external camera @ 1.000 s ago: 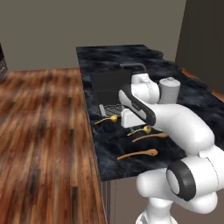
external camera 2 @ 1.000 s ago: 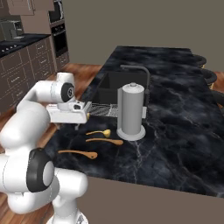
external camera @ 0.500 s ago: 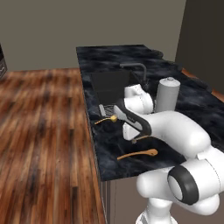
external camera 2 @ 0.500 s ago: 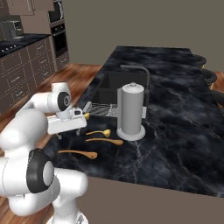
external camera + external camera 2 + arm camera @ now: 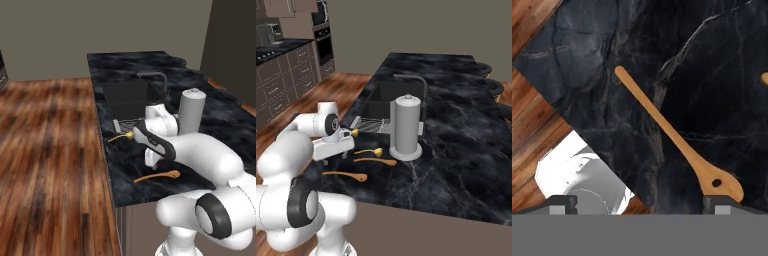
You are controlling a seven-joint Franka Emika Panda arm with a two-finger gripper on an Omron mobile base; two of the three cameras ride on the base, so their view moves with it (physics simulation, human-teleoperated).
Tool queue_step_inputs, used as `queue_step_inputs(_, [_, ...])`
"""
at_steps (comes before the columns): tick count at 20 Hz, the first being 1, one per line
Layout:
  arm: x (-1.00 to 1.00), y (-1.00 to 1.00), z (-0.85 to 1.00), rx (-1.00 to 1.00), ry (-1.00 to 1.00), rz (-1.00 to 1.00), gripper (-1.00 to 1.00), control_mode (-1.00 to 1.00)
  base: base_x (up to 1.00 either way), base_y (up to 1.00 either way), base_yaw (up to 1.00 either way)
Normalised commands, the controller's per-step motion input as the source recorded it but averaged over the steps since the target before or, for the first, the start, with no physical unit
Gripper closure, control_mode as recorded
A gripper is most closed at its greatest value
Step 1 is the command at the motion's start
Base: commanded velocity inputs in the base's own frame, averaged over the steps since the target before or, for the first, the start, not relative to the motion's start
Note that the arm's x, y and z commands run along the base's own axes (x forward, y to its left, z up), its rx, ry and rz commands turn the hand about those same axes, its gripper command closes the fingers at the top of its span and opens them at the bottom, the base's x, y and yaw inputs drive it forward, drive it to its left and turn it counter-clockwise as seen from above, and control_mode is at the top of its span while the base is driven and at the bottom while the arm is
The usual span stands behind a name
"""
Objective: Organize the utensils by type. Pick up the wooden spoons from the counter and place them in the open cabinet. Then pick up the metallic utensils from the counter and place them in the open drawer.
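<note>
From my seat the gripper hangs low over the near-left part of the counter, fingers pointing down. In the hand view its two fingertips sit far apart at the bottom corners, so it is spread wide with nothing between them.

One wooden spoon lies flat on the black marble right below the hand, handle toward the counter's edge, its oval bowl just beside the right fingertip. In the right base view I see this near spoon in front of the gripper. A second wooden spoon lies just behind it. A yellow-headed utensil lies behind that, beside the paper towel holder. Another yellow head pokes out by the sink rack.
</note>
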Motion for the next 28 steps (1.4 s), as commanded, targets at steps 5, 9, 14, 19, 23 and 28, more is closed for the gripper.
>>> queue_step_inputs(5, [0.10,0.00,-0.34,0.17,-0.03,0.11,-1.00,-1.00,0.00,0.00,0.00])
queue_step_inputs(9, [0.23,0.04,-0.50,0.00,0.01,0.14,-1.00,-1.00,0.00,0.00,0.00])
queue_step_inputs(14, [0.29,0.04,-0.29,0.00,0.07,0.16,-1.00,-1.00,0.00,0.00,0.00])
queue_step_inputs(19, [0.19,0.00,-0.16,0.00,0.01,0.15,-1.00,-1.00,0.00,0.00,0.00])
queue_step_inputs(23, [0.13,0.00,-0.13,0.00,0.00,0.14,-1.00,-1.00,0.00,0.00,0.00])
queue_step_inputs(28, [0.00,0.00,-0.14,0.00,-0.05,0.10,-1.00,-1.00,0.00,0.00,0.00])
